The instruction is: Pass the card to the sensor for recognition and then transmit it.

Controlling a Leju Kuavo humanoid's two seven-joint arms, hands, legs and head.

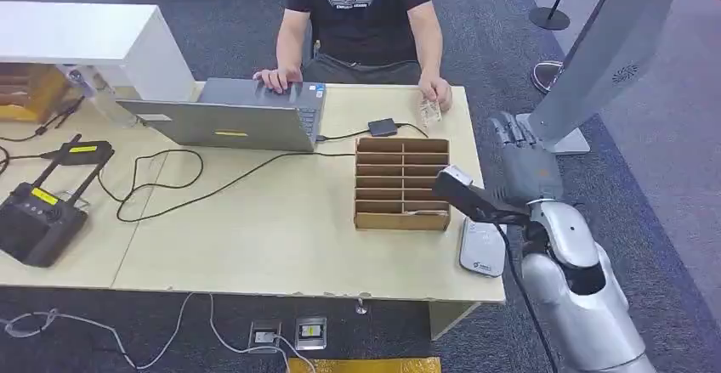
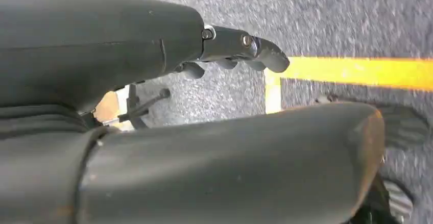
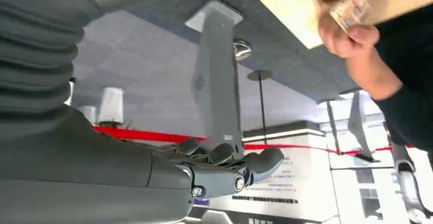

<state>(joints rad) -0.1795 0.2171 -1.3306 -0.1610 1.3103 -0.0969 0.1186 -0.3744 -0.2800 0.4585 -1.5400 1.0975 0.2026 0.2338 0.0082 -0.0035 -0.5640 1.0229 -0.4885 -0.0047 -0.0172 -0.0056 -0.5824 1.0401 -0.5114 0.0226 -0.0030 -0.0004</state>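
Note:
A person behind the table pinches a small pale card [image 1: 432,111] in one hand at the far right corner; the card [image 3: 351,10] also shows in the right wrist view. My right hand [image 1: 514,148] hovers just off the table's right edge, a short way from that card, fingers stretched out and holding nothing. Its fingers [image 3: 232,158] are bare in the right wrist view. A flat white-grey sensor pad [image 1: 482,250] lies near the front right corner. My left hand [image 2: 240,48] hangs over the floor with nothing in it.
A wooden slotted box [image 1: 401,183] stands between the person and the pad. A small black device [image 1: 383,127] is cabled to an open laptop [image 1: 242,116]. A black controller [image 1: 38,216] sits at the left. A grey kiosk stand [image 1: 595,59] rises at the right.

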